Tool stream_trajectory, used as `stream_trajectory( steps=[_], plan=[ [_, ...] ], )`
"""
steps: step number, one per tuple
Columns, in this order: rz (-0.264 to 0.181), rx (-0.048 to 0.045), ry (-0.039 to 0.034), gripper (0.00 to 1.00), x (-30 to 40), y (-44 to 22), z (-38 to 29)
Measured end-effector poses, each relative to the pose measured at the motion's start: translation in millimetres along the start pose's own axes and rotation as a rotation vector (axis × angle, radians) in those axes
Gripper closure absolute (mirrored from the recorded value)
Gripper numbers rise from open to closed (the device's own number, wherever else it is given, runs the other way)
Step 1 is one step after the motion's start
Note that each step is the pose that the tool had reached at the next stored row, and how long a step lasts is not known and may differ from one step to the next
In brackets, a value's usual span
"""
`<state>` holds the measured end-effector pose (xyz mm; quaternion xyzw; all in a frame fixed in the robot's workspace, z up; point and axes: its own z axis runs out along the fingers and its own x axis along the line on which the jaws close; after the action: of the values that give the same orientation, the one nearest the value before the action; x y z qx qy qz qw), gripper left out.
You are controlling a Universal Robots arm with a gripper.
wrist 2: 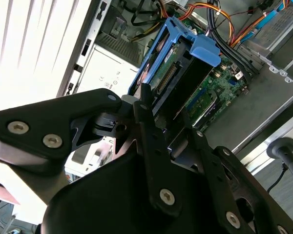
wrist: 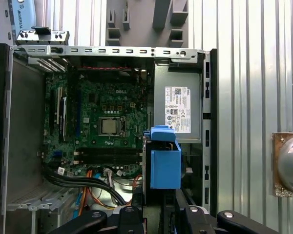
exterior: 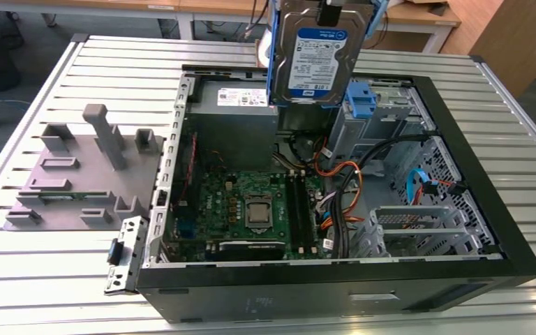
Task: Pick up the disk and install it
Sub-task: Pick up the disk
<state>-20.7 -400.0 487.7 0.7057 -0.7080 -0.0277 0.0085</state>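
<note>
Disk held above the open computer case

The end effector (wrist 2: 165,105) pinched the disk (exterior: 313,59) by its blue carrier, label-side upright, above the computer case (exterior: 519,230) near the grey power supply (exterior: 235,98), clear of the slatted counter (exterior: 45,279).

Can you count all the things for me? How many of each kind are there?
Disk: 1
Gripper: 1
Case: 1
Green board: 1
Grey box: 1
Grey rack: 1
Total: 6
</note>
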Motion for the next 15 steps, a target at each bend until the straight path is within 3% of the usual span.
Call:
stream_trajectory(
  steps=[7, 15],
  plan=[
    [0.000, 0.0008, 0.0001, 0.65, 1.2, -0.1, 0.0],
    [0.000, 0.0022, 0.0001, 0.65, 10.1, -0.1, 0.0]
  ],
)
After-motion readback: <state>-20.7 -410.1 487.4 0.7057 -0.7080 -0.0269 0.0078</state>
